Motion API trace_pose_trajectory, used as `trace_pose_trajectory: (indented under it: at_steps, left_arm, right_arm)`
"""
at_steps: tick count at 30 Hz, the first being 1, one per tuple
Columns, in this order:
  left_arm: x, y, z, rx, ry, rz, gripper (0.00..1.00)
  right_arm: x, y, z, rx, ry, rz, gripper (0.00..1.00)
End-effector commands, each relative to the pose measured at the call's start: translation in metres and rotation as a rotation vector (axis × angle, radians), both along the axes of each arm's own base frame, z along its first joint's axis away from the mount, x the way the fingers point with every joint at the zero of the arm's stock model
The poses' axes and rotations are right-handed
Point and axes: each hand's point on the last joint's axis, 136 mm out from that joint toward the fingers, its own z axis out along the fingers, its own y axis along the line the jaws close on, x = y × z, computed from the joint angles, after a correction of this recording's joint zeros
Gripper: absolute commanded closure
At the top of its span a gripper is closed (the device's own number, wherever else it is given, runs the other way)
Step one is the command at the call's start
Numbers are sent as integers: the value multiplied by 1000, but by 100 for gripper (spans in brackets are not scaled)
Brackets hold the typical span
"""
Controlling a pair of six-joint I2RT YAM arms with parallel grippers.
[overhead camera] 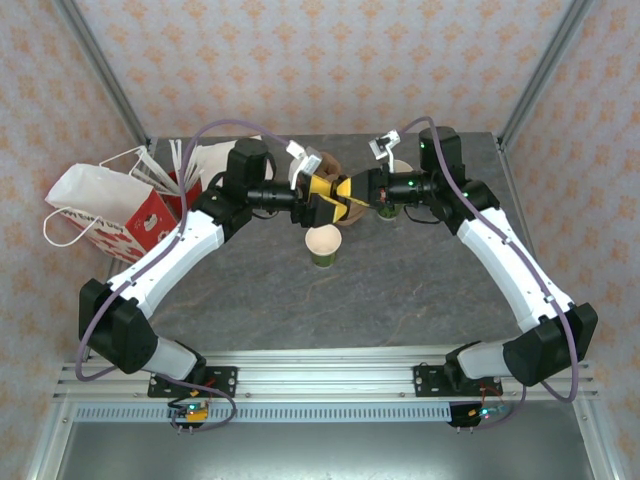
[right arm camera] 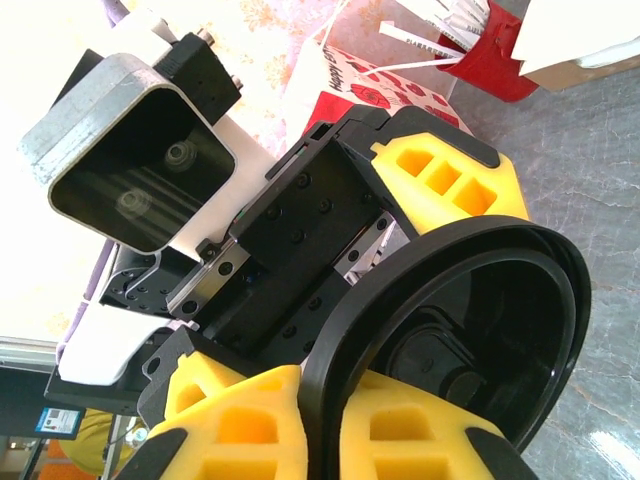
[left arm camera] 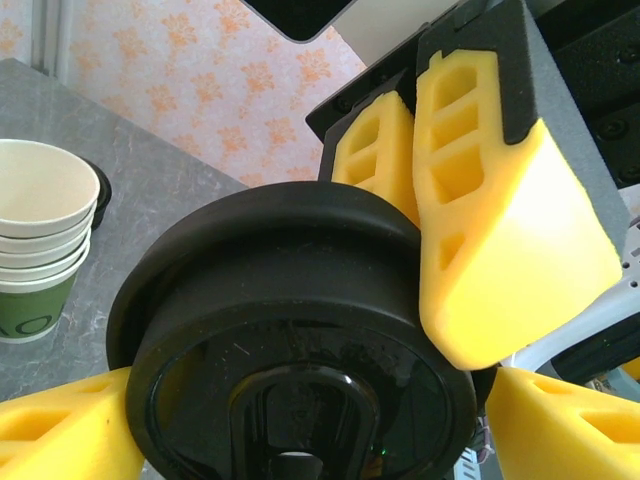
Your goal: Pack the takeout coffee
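Mid-table, we see the right gripper (right arm camera: pixel 330 432) clamped on a black round plastic lid (left arm camera: pixel 300 330); left gripper (overhead camera: pixel 328 198), can't tell; green paper cup (overhead camera: pixel 322 243) at 6 o'clock: uncapped, unpacked.

The light was bright and even, coming from above. The desk (overhead camera: pixel 400 290) had only soft, faint shadows. The black lid (left arm camera: pixel 290 300) shone with small glints. Up close its edge looked blurry, and the wall (right arm camera: pixel 30 150) was washed out.

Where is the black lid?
Seen from above, the black lid hangs mid-table between the left gripper and the right gripper, which pinches its rim, just beyond the green cup.
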Motion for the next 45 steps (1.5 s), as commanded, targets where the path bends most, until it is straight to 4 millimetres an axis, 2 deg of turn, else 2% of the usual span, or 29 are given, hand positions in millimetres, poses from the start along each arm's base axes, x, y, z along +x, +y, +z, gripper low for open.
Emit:
trace_pose_trajectory:
  at_steps: [1, 8, 18, 21, 25, 29, 35, 40, 45]
  left_arm:
    - [-10, 4, 14, -37, -37, -32, 19]
    - [-13, 3, 13, -44, -30, -58, 19]
    - [-6, 1, 14, -31, -18, -29, 29]
    - [-5, 2, 10, 1, -20, -11, 31]
    - [3, 10, -8, 105, -1, 59, 32]
    - [14, 29, -43, 287, 50, 191, 32]
    - [19, 51, -102, 703, 122, 336, 32]
    - [22, 57, -128, 959, 164, 366, 33]
    - [22, 56, -141, 1084, 222, 342, 35]
  right_arm:
    - [-4, -1, 18, 19, -66, 16, 88]
    - [-4, -1, 17, 18, -69, 20, 88]
    - [2, 1, 12, 24, -44, 3, 88]
    - [5, 0, 7, 8, -31, -13, 79]
    - [9, -8, 5, -35, -34, -60, 53]
    - [26, -37, -3, -142, -17, -218, 44]
    - [55, -118, -35, -518, -103, -631, 35]
    - [51, -154, -57, -694, -129, -744, 32]
    - [38, -171, -92, -808, -90, -753, 30]
